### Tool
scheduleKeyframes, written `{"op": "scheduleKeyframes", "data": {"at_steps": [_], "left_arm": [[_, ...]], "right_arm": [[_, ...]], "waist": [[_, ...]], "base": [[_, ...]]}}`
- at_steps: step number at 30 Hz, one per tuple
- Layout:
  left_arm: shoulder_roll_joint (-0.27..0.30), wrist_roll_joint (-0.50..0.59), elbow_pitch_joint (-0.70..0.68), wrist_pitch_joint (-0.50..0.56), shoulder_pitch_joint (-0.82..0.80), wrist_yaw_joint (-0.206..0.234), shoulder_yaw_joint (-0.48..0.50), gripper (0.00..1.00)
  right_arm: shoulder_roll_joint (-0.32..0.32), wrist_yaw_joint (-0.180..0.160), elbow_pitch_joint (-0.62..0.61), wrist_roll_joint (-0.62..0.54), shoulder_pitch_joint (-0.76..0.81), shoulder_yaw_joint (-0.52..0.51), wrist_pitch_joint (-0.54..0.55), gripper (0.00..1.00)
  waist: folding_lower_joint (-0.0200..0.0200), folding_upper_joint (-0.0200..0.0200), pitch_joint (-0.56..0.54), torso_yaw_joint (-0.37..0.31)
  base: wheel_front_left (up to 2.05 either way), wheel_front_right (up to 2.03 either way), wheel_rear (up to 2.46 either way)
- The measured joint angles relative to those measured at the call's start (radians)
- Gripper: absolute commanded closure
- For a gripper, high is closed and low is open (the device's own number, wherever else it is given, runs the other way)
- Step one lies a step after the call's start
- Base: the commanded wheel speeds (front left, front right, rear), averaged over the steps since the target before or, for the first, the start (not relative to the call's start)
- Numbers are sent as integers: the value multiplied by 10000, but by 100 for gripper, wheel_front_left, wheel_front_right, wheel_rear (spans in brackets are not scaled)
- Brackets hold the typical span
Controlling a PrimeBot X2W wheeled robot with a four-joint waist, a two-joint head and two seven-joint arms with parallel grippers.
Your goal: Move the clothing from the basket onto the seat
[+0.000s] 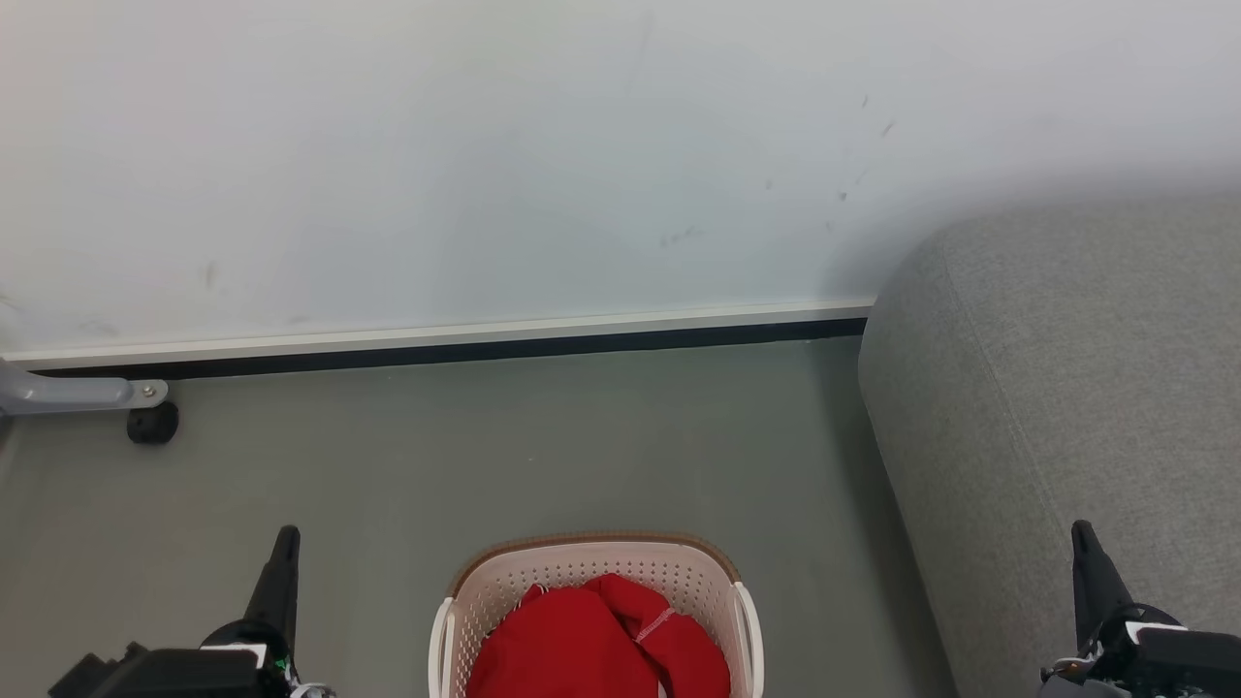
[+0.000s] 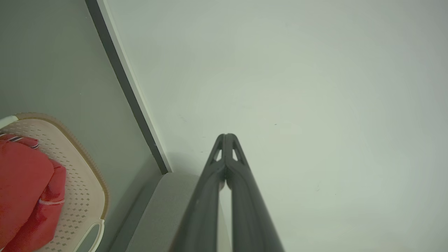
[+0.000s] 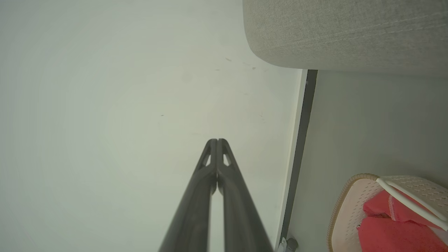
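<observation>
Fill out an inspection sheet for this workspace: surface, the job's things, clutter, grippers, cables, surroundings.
Surface: grey-green floor; the basket stands on it.
Job's things: red clothing heaped inside the cream basket; grey seat on the robot's right of the basket, apart from it.
Clutter: black caster under a grey metal leg at the far left, by the wall.
Grippers: left gripper and right gripper both shut, holding nothing, one on each side of the basket, the left above the floor, the right over the grey seat.
Cables: nothing seen.
Surroundings: pale wall with a few small scuffs; white skirting over a dark strip along its foot.
</observation>
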Motion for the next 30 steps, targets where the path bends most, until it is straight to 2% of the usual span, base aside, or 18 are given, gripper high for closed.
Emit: {"op": "scheduleKeyframes", "data": {"at_steps": [1, 2, 3, 4, 13, 14, 20, 30], "left_arm": [[0, 0, 0, 0, 0, 0, 0, 100], [-6, 2, 35, 0, 20, 2, -8, 0], [-25, 2, 130, 0, 78, 4, -15, 100], [-56, 2, 230, 0, 168, 4, -23, 0], [-90, 2, 291, -111, 252, 12, -153, 0], [-61, 301, 272, -380, 44, 10, -431, 0], [94, 867, 245, -729, -82, 10, -767, 0], [527, 2619, 155, -1189, -464, 105, -1488, 0]], "right_arm": [[0, 0, 0, 0, 0, 0, 0, 100], [8, -2, 46, -2, 11, 6, 0, 0], [29, -13, 142, -2, 45, 12, 0, 100], [58, -17, 247, -2, 104, 19, 0, 0], [111, -21, 290, -71, 215, 71, -104, 0], [77, -21, 228, -431, 188, 207, -374, 0], [-67, -21, 107, -1066, 80, 468, -694, 0], [-466, -98, -67, -2738, -41, 1030, -1162, 0]], "waist": [[0, 1, 0, 0], [0, 0, 0, 0], [0, 0, 0, 0], [0, 0, 0, 0], [0, 0, 7, -7], [0, 0, 17, -9], [0, 0, 23, -6], [0, 1, 39, 5]], "base": [[0, 0, 0], [0, 0, 0], [0, 0, 0], [0, 0, 0], [0, 0, 0], [0, 0, 0], [0, 0, 0], [0, 0, 0]]}}
